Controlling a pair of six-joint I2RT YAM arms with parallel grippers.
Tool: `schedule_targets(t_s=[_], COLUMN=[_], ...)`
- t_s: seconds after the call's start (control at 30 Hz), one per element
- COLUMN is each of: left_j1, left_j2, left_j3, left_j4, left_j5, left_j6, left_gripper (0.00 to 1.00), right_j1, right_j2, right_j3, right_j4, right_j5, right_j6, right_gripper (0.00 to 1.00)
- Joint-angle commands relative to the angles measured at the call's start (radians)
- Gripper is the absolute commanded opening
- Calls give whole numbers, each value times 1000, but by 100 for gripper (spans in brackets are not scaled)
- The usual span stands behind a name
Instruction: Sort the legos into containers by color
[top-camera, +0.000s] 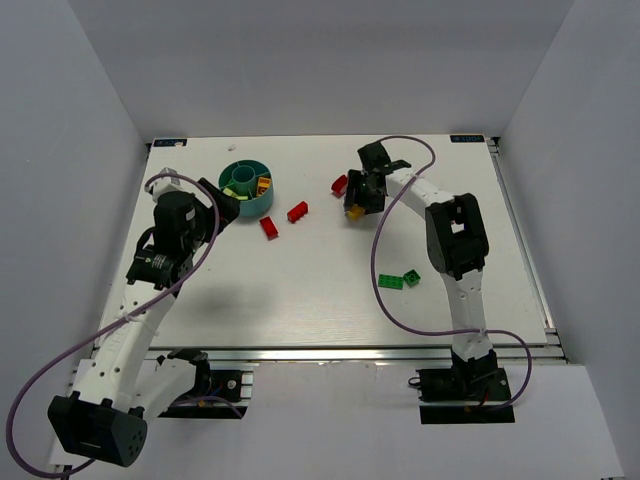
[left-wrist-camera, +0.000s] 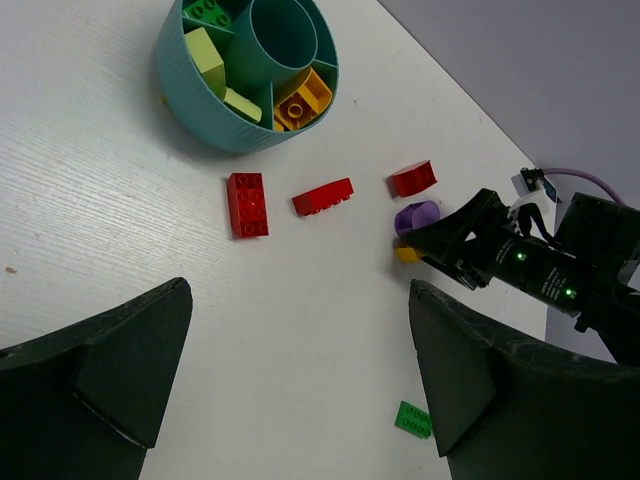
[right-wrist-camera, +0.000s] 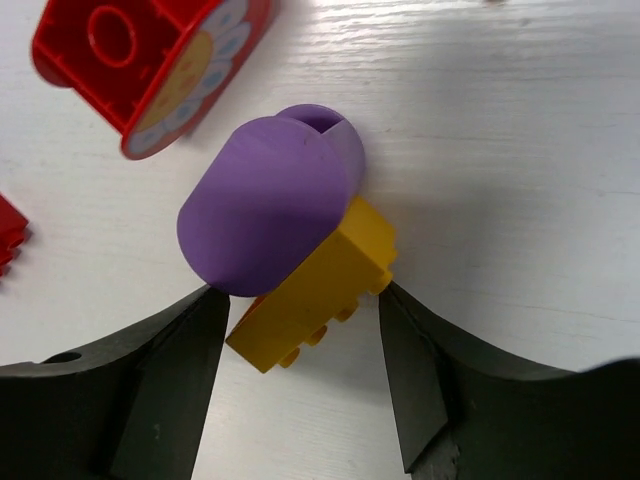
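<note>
right hand (right-wrist-camera: 305, 310) closing on yellow brick (right-wrist-camera: 330, 270), purple piece (right-wrist-camera: 265, 215) atop; likely for teal cup (left-wrist-camera: 215, 120) | left hand (left-wrist-camera: 298, 300) apart; idle

Outside the one round teal plastic cup (left-wrist-camera: 215, 128): three red plastic bricks (left-wrist-camera: 247, 204) (left-wrist-camera: 322, 196) (left-wrist-camera: 412, 179), two green bricks (top-camera: 390, 281) (top-camera: 412, 277), one purple piece (right-wrist-camera: 265, 210), one yellow brick (right-wrist-camera: 310, 300).
</note>
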Motion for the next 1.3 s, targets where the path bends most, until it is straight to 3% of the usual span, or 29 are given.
schedule_targets(t_s=[0.0,0.2,0.33,0.5,0.73,0.97,1.27], left_j1=[1,1,1,-2,-111,-180,-234], left_j2=[5,30,59,131,296,375,392], left_j3=[4,-15,-42,-79,-79,-99,-119], left_j4=[26,81,159,335,512,682,799], left_j5=[12,38,120,358,486,553,578], left_j6=[-10,-24,-54,-108,-128,-107,-101], left_gripper=[98,98,95,90,90,84,83], right_j1=[0,-21,-37,-47,-47,-21,89], right_j2=[6,-14,-31,-116,-383,-592,-698], right_j3=[14,-21,-40,-122,-374,-553,-615], right_j4=[17,21,50,118,297,343,366], right_j5=[91,98,43,-50,-263,-539,-491], right_j6=[18,-17,-78,-152,-429,-684,-763], right_gripper=[66,54,23,1,0,0,0])
